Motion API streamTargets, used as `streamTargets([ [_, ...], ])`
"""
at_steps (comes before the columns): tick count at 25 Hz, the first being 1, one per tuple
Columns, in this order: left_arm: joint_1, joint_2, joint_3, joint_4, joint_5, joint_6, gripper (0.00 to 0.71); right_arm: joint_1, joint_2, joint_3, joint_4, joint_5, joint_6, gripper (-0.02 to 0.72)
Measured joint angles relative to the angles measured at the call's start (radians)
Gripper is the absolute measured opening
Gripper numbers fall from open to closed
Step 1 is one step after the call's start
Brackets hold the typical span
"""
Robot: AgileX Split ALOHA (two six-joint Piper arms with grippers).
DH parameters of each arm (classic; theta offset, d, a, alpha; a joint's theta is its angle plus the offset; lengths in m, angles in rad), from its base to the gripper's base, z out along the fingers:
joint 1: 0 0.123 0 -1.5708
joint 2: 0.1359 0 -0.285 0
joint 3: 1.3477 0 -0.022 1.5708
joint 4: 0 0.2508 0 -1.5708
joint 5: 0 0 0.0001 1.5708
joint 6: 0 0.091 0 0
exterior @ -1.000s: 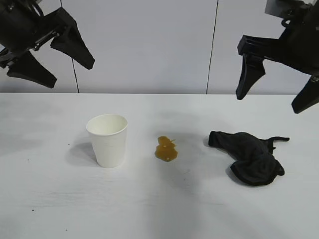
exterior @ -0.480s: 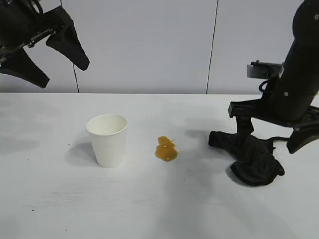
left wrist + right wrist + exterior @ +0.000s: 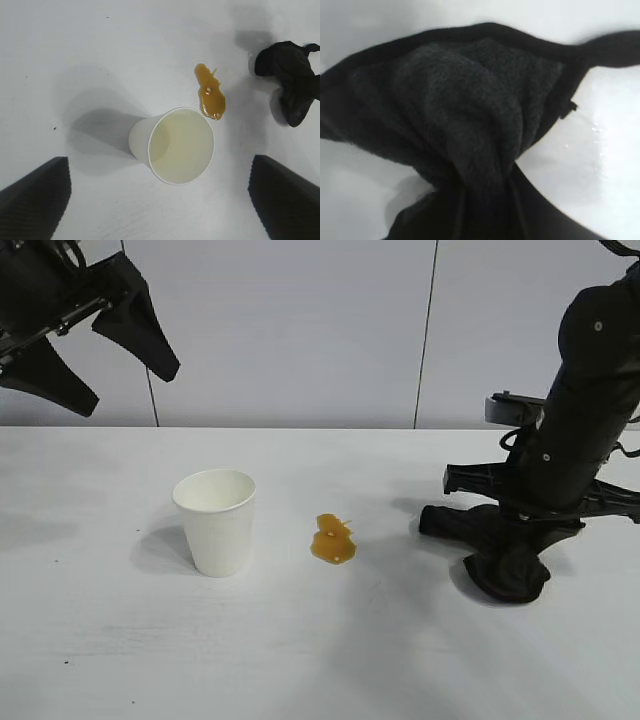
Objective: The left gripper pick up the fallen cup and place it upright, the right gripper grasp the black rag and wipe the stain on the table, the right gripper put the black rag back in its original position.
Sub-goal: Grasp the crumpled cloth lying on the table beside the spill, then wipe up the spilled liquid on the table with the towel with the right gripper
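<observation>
- Black rag lay bunched beneath the right gripper, which pinched its folds.
- Cup stood upright; left gripper hung spread above it.
- Wiping came next: drag the rag across the surface to the stain beside it.

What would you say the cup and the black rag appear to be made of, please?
The cup looks like plain white paper with a matte finish: thin wall, rolled rim. The black rag appears to be a soft, fuzzy fabric, perhaps terry or fleece: napped surface, stitched edge binding, and it bunches into folds.
</observation>
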Motion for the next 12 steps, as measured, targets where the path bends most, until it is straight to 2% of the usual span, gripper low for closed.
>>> streamTargets([
  [3, 0.0, 0.0, 0.0, 0.0, -0.001, 0.0, 0.694, 0.017, -0.004, -0.071, 0.11, 0.032, -0.083, 0.113],
  [6, 0.0, 0.0, 0.0, 0.0, -0.001, 0.0, 0.694, 0.074, -0.008, -0.135, 0.18, 0.05, -0.129, 0.113],
  [12, 0.0, 0.0, 0.0, 0.004, -0.008, -0.001, 0.694, 0.211, -0.006, -0.188, 0.208, 0.057, -0.136, 0.113],
])
